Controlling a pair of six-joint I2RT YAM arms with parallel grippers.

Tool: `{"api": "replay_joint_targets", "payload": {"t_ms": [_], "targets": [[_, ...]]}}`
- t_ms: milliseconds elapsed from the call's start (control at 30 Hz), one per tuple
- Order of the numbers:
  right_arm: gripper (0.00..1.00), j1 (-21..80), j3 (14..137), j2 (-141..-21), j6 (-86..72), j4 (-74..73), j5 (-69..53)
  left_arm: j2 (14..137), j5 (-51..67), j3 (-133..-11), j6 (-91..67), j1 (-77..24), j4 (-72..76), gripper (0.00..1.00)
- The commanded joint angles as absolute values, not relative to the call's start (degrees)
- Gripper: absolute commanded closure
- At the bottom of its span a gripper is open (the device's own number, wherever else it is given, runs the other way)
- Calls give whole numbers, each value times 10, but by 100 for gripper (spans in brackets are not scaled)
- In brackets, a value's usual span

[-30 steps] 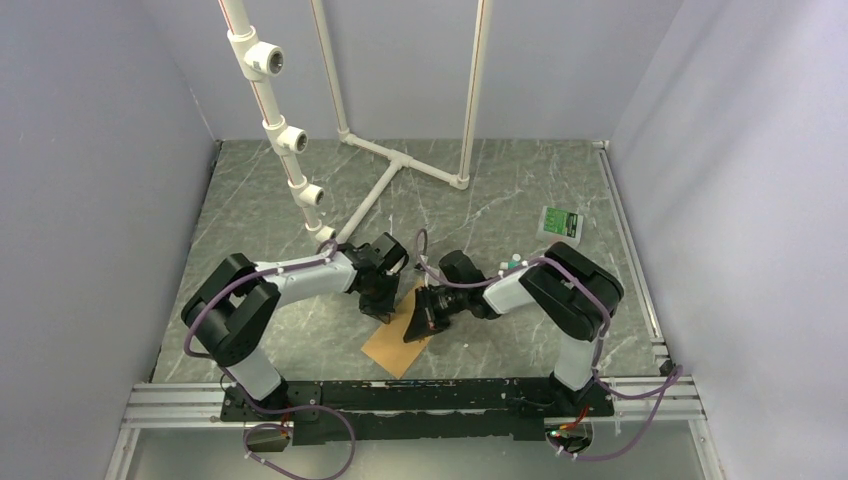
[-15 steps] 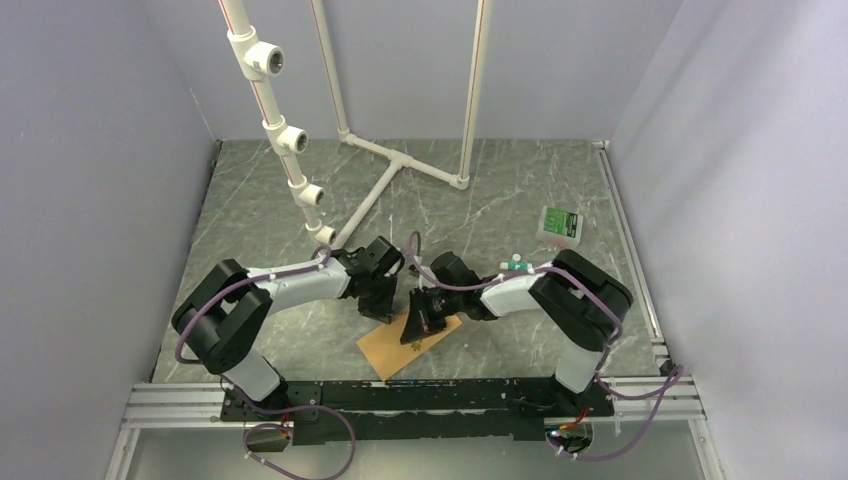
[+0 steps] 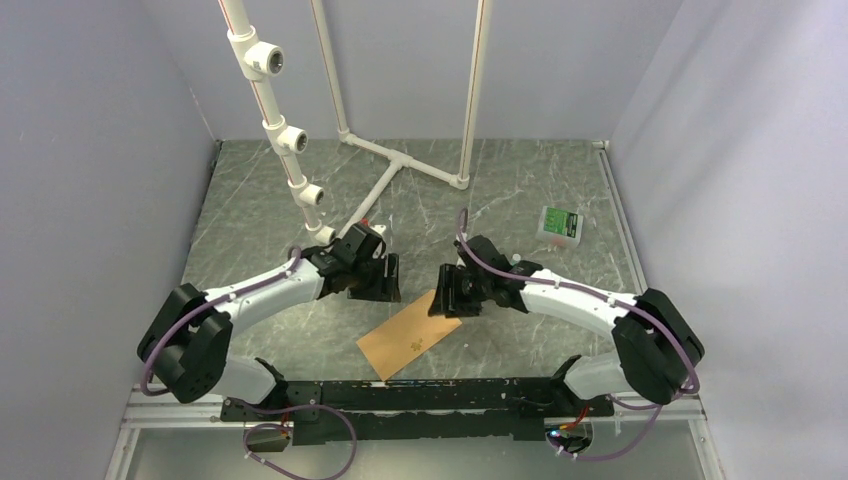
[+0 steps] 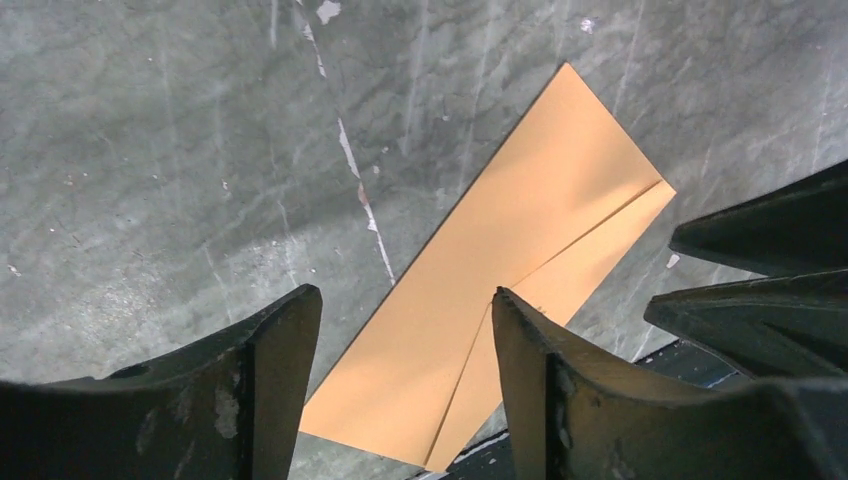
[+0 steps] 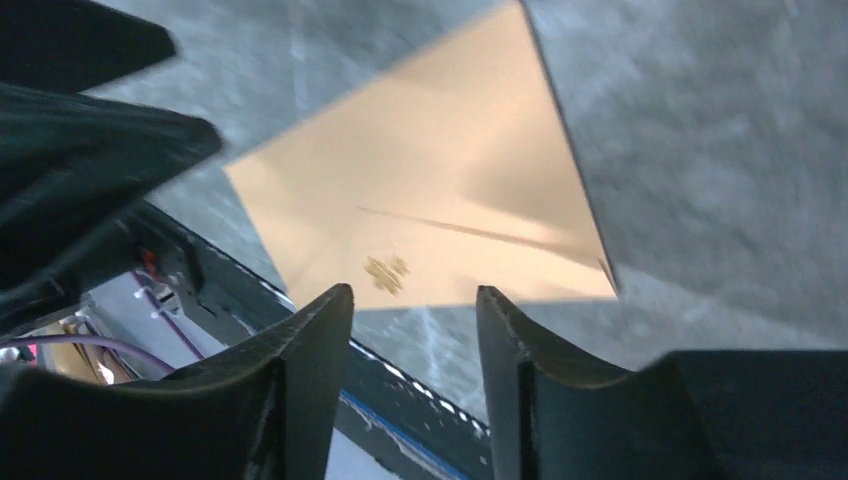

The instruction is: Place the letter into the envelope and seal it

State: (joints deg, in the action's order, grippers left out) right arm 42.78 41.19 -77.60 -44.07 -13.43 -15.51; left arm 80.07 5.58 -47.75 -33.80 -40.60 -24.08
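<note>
From above, the envelope (image 3: 408,336) lies flat and slanted on the table (image 3: 500,190), just below and between the 2 claws. The left claw (image 3: 377,286) hangs off its upper-left side, clear of it. The right claw (image 3: 444,299) sits over its upper-right corner; I cannot tell whether it touches. No letter shows anywhere on the table.

In the left wrist view, that claw's jaws stand wide apart with nothing between them. The envelope lies under and ahead of the fingers (image 4: 280,350), its flap folded flat, the 2 flap edges meeting in a point on the body.

In the right wrist view, the jaws are roughly half open and empty. The envelope, blurred, lies beneath them.

Judging by this, the letter is probably inside and the flap is closed. Whether it is stuck down cannot be seen, so at most a press along the flap is left.
</note>
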Motion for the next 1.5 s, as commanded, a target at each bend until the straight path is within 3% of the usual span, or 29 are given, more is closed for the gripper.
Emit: {"api": "replay_joint_targets", "payload": {"t_ms": [0, 200, 700, 833, 1033, 1300, 1467], "targets": [[45, 431, 393, -755, -479, -256, -135, 810, 69, -468, -327, -395, -224, 29], [37, 430, 384, -776, -477, -239, -171, 820, 92, -446, -332, -392, -206, 22], [41, 400, 429, -908, -458, -93, -166, 812, 105, -422, -341, -381, -213, 27], [41, 386, 463, -956, -432, -8, -182, 798, 85, -425, -344, -371, -223, 27], [44, 376, 541, -1016, -394, 5, -203, 762, 31, -428, -357, -357, -239, 26], [43, 357, 582, -901, -350, -125, -107, 677, -19, -454, -334, -352, -267, 25], [41, 309, 571, -807, -313, -226, 11, 600, -35, -457, -303, -352, -239, 19]]}}
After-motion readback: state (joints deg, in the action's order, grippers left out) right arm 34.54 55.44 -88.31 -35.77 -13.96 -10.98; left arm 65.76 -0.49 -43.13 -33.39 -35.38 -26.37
